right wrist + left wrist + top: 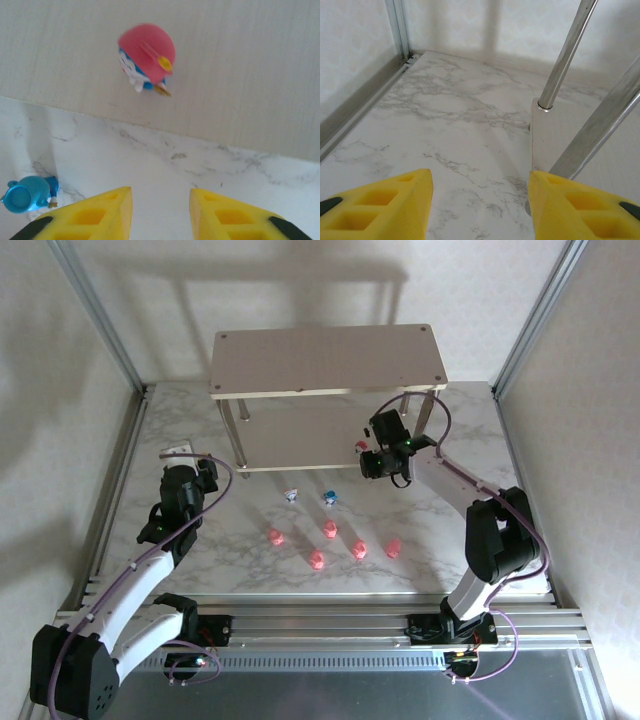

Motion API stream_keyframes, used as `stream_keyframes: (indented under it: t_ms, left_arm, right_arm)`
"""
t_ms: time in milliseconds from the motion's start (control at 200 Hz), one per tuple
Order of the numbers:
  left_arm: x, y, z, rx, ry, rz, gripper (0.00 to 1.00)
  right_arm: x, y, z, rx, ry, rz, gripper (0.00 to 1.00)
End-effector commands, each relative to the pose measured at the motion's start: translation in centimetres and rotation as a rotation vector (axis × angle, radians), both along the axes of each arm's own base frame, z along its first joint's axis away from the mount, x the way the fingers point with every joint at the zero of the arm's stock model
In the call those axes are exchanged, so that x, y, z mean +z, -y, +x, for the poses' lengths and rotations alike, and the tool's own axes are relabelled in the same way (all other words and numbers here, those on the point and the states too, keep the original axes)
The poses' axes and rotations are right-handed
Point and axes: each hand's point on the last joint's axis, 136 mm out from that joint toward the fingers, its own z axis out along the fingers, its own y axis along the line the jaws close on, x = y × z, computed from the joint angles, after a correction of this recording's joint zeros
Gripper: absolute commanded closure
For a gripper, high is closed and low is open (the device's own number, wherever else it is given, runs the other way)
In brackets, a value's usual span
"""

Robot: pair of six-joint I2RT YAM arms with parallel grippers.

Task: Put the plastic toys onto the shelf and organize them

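Yellow fingers of the right gripper [161, 210] are standing apart and empty over the white marbled tabletop [200, 165], just beside the pale beige two-tier shelf [240, 75]. On its lower board a red-capped plastic toy [146, 57] is sitting. A blue toy [25, 194], a whitish-blue toy [291, 495] and five pink toys [329, 530] are lying on the table. The left gripper [480, 205] is gaping too, holding nothing, near a silver leg [565, 55].

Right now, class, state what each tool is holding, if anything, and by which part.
Nothing is held. The left tool is open over the table; the right tool is open, with the red toy lying free on the shelf.
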Motion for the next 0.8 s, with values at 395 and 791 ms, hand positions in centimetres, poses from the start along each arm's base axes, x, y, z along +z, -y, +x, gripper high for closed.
stream_keyframes:
  t_ms: [395,791]
  left_arm:
    - [1.0,-0.6,0.0,0.029,0.024,0.002,0.47]
    - [0.9,-0.6,0.0,0.028,0.026,0.003,0.47]
  right_arm:
    - [-1.8,1.0,-0.3,-0.272,-0.082,0.117,0.72]
    - [-2.0,0.3,1.3,-0.334,-0.074,0.234,0.81]
